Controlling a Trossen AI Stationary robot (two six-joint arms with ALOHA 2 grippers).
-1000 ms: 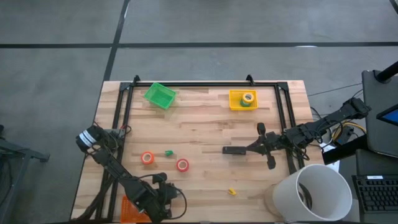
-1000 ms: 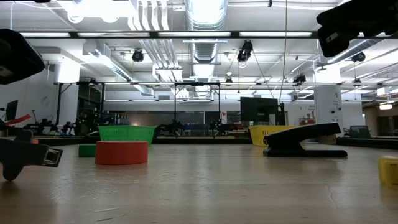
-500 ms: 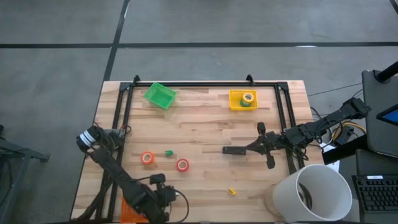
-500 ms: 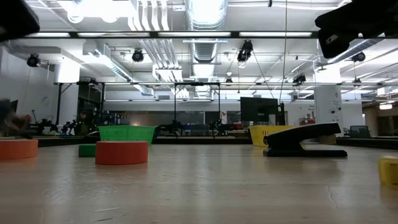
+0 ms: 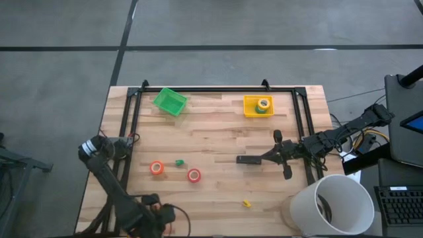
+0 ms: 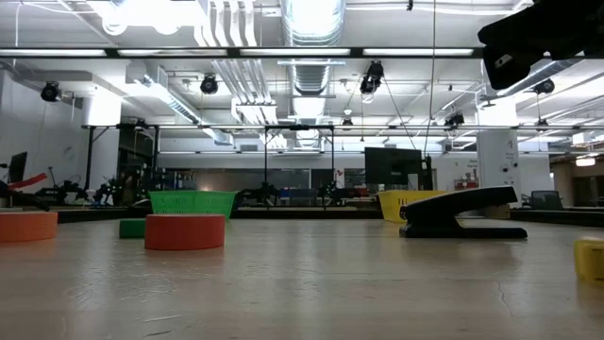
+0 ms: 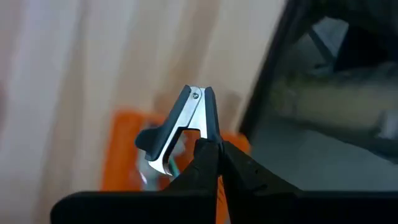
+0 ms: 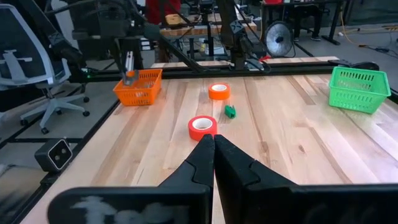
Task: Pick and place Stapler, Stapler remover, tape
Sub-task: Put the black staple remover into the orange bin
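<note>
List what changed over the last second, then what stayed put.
The left gripper, shut on the staple remover, carried it toward the table's near-left corner and now holds it above the orange basket. In the low view it passed out of sight, uncovering the orange tape roll.

Unchanged: the right gripper shut by the stapler, the red tape roll, the green basket and the yellow bin.

In the high view the left hand [image 5: 160,218] lies near the lower picture edge, over the orange basket [image 7: 121,152], which is hidden there. In the left wrist view this basket is blurred. The small yellow piece [image 5: 246,203] on the tabletop [image 5: 218,142] is too small to identify.
</note>
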